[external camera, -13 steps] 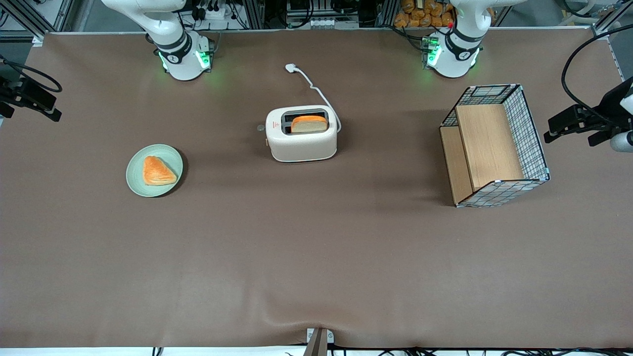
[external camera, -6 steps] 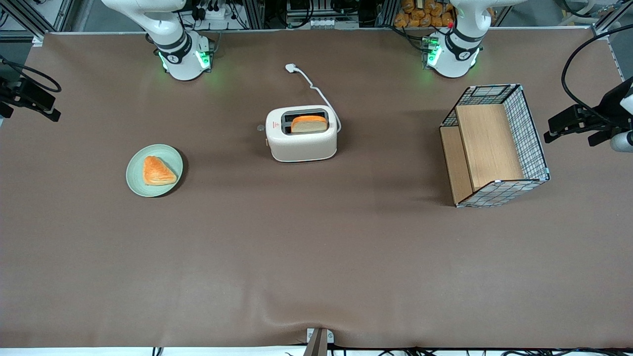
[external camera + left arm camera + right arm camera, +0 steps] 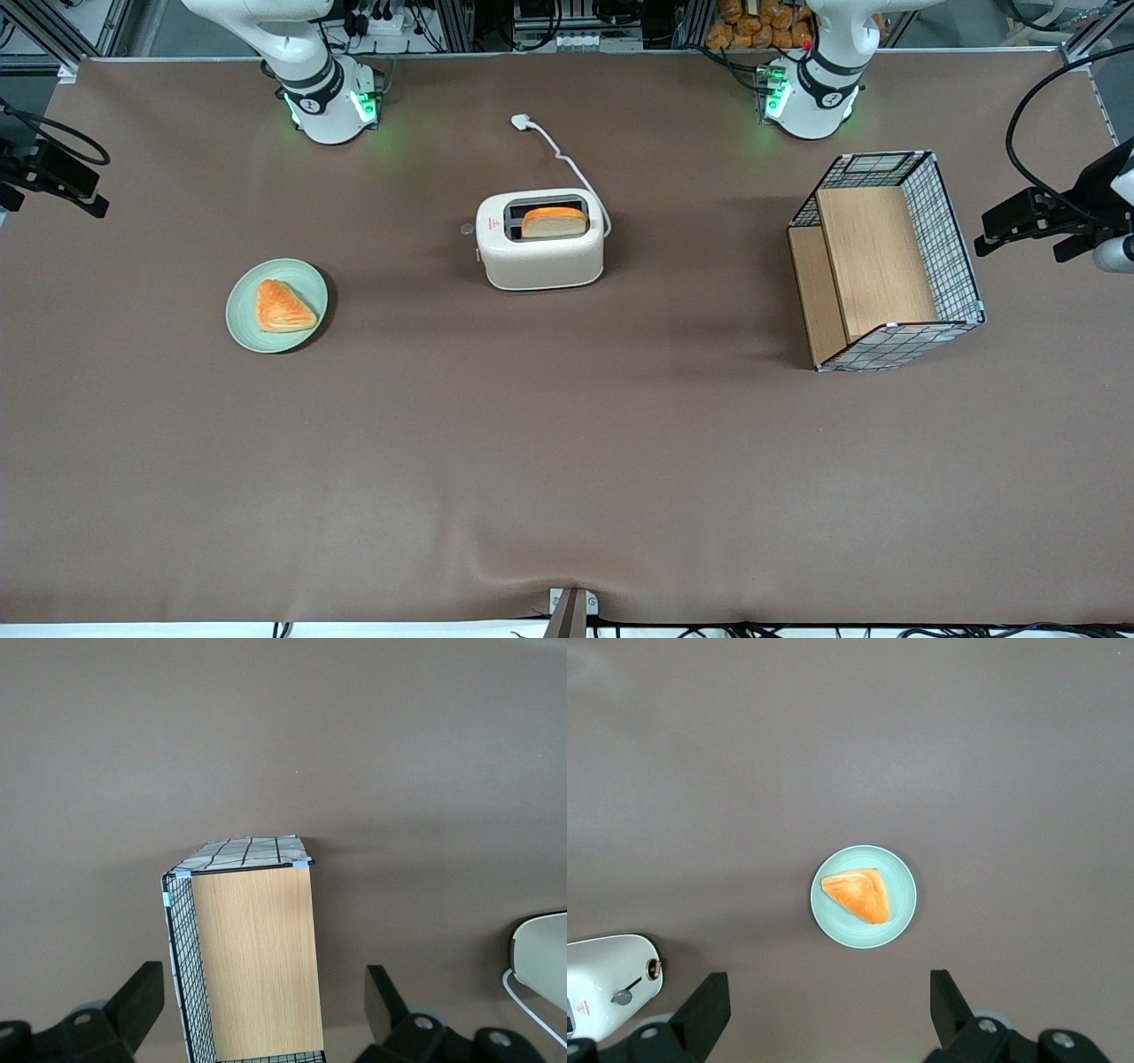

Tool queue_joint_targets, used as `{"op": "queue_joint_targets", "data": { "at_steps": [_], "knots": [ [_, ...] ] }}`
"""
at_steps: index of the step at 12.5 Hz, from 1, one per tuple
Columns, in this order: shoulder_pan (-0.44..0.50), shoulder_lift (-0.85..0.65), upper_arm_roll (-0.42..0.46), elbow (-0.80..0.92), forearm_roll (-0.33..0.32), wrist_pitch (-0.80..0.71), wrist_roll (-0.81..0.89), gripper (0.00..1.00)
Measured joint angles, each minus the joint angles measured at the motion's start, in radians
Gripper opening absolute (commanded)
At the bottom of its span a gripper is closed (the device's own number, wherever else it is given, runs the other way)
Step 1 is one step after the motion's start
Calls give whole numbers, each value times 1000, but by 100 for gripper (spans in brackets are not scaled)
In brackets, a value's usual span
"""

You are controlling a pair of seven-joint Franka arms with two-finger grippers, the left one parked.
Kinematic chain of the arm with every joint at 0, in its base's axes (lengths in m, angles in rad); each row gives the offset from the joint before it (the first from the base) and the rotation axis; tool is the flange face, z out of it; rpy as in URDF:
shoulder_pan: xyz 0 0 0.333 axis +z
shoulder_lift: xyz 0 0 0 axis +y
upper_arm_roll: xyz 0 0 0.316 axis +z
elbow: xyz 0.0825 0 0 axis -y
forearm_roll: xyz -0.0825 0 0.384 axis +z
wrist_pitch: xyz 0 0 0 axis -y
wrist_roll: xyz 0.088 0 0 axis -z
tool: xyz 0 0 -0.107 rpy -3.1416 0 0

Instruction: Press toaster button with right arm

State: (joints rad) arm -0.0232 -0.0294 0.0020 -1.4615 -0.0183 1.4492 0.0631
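The button point(image 3: 467, 229), a small grey knob, is sticking out of the toaster point(image 3: 540, 241) at its end facing the working arm; it likely needs 1 firm fingertip push. The gripper point(image 3: 828, 1014), fingers apart, is hovering high above the green plate point(image 3: 904, 917), well apart from the toaster.

A matte brown table cover point(image 3: 567, 461) fills nearly the whole front view, evenly lit, with a shallow wrinkle point(image 3: 523, 574) at bottom centre. A small metal bracket point(image 3: 571, 611) sits on the bottom edge above a thin white strip point(image 3: 133, 630). Along the top edge run aluminium frame bars point(image 3: 461, 22), tangled black cables point(image 3: 611, 13) and a white power strip point(image 3: 381, 22). Two green glows tint the cover there.
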Motion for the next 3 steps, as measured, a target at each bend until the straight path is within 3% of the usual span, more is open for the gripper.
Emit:
{"op": "queue_joint_targets", "data": {
  "at_steps": [3],
  "knots": [
    [-2, 2, 0, -2, 0, -11, -20, 100]
  ]
}}
